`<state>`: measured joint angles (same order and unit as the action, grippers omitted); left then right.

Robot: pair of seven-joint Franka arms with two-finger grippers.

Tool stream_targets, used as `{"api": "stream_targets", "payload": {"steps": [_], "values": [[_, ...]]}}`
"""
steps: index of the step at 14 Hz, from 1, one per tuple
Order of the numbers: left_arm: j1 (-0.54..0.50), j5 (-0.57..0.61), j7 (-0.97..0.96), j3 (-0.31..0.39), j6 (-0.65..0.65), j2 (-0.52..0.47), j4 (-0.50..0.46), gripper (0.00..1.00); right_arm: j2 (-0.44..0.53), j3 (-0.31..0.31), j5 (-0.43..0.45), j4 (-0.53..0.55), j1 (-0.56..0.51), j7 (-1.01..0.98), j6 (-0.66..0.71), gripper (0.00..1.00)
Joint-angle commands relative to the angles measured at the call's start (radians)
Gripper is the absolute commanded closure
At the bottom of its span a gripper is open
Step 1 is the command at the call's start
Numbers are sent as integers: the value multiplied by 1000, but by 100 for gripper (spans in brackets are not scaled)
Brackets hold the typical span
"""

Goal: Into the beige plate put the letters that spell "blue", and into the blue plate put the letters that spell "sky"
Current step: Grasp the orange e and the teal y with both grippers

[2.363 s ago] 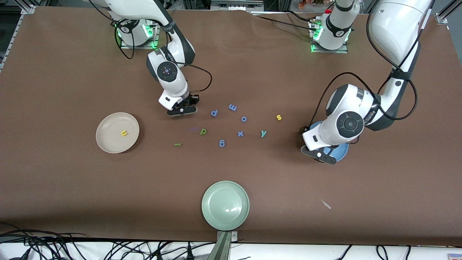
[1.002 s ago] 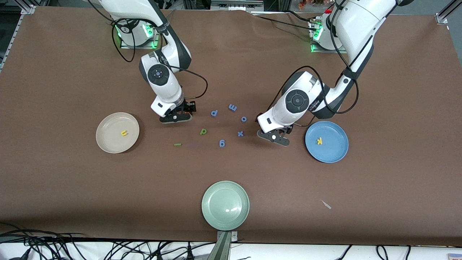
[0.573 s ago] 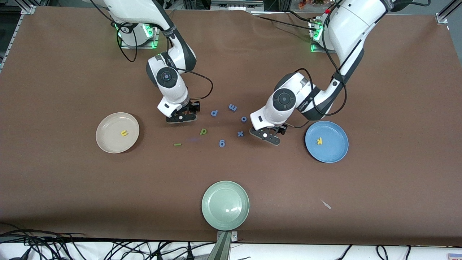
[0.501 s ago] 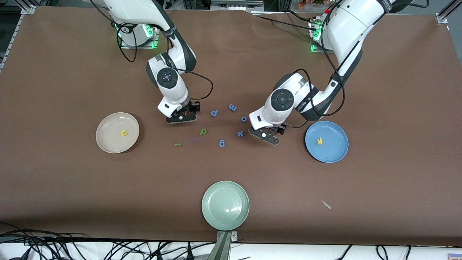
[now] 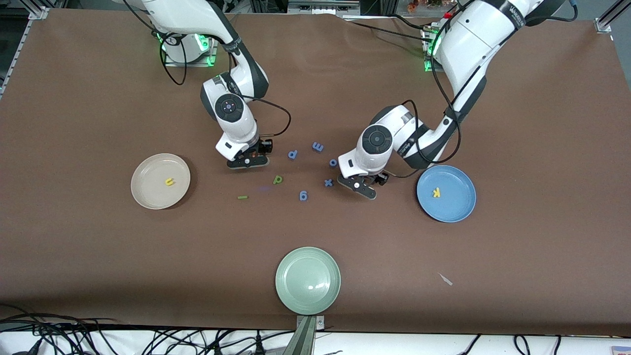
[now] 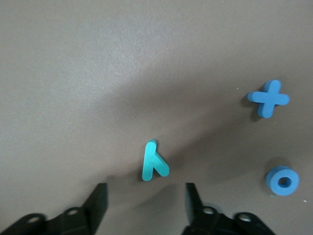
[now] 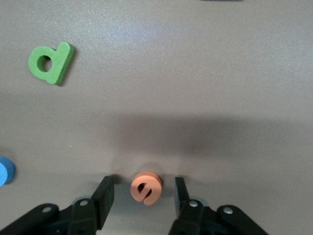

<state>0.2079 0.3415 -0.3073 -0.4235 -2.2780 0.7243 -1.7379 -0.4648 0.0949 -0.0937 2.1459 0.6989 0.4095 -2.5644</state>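
Both arms are down among the letters in the middle of the brown table. The left gripper [image 6: 145, 208] sits low over the teal "y" [image 6: 153, 161], fingers spread to either side with clear gaps, nothing pinched yet; the periwinkle "x" [image 6: 268, 98] and "o" [image 6: 282, 180] lie just beside it. The right gripper [image 7: 143, 196] brackets the orange "e" [image 7: 145, 187], fingers parted and not touching it, with the green "b" [image 7: 50, 62] close by on the mat. Score so far: the yellow "u" [image 5: 169, 182] rests in the beige plate [image 5: 148, 197] toward the right arm's end, the yellow-orange "k" [image 5: 436, 193] in the blue plate [image 5: 458, 207] toward the left arm's end. The thin green "l" [image 5: 242, 197] waits on the table; the yellow "s" is out of sight. These look like foam: featherweight, squashy, lying flat, so they could skid or flip if one finger lands first. Best hold on the "y" is likely across its long stem; on the "e", square across the round body, fingertips nearly brushing the mat.
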Motion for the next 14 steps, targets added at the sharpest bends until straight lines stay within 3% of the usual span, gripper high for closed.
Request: {"api": "stream_targets", "payload": {"steps": [1, 3, 5, 6, 14], "values": [[1, 33, -10, -1, 5, 53, 79, 31, -2, 5, 2, 0, 7, 0, 4, 50], [1, 36, -9, -1, 3, 70, 104, 36, -3, 5, 2, 0, 7, 0, 1, 50], [1, 37, -9, -1, 3, 70, 106, 53, -6, 5, 2, 0, 7, 0, -2, 51], [1, 37, -9, -1, 3, 75, 106, 57, -6, 5, 2, 0, 7, 0, -5, 51], [11, 36, -19, -1, 6, 78, 103, 55, -11, 5, 2, 17, 7, 0, -10, 59]]}}
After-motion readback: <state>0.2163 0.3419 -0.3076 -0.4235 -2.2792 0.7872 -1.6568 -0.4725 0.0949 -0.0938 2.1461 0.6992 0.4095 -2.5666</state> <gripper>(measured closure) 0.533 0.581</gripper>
